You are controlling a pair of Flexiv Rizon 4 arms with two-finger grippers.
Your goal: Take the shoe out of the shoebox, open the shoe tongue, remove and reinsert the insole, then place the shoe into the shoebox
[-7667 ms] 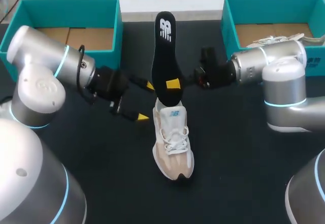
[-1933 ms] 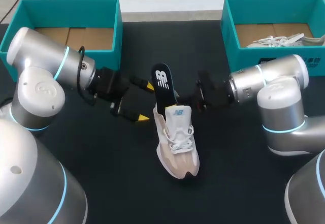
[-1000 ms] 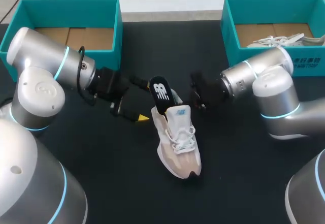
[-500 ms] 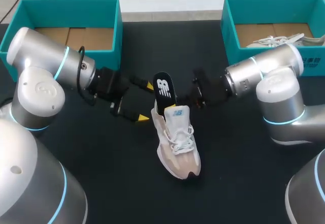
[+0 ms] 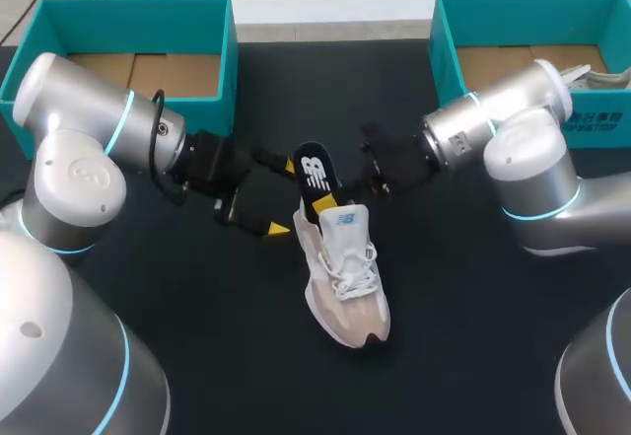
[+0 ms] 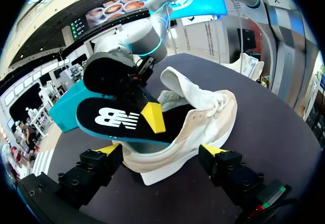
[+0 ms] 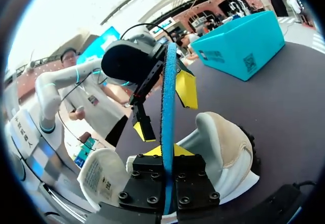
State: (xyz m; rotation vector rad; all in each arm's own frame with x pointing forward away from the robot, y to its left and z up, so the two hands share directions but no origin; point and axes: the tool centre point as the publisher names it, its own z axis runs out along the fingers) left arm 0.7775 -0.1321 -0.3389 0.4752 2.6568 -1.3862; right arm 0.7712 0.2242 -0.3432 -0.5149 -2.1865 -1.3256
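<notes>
So the shoe [image 5: 343,277] is sat mid-table [image 5: 473,346] on its sole, toe pointed at the robot. The black insole [image 5: 315,174] is stuck partway in at the heel, with the rest poking up, and it's pinched flat by the right gripper [image 7: 165,155]. The left gripper [image 5: 282,198] is parked just beside the heel, fingers spread wide.

Looks like a robot demo table at a show, not a home or shop. Marked by a silver left arm [image 5: 74,174] and right arm [image 5: 537,164], ringed with blue light, over a black tabletop [image 5: 473,336] bearing a teal left shoebox [image 5: 128,19] and right shoebox [image 5: 523,16].
</notes>
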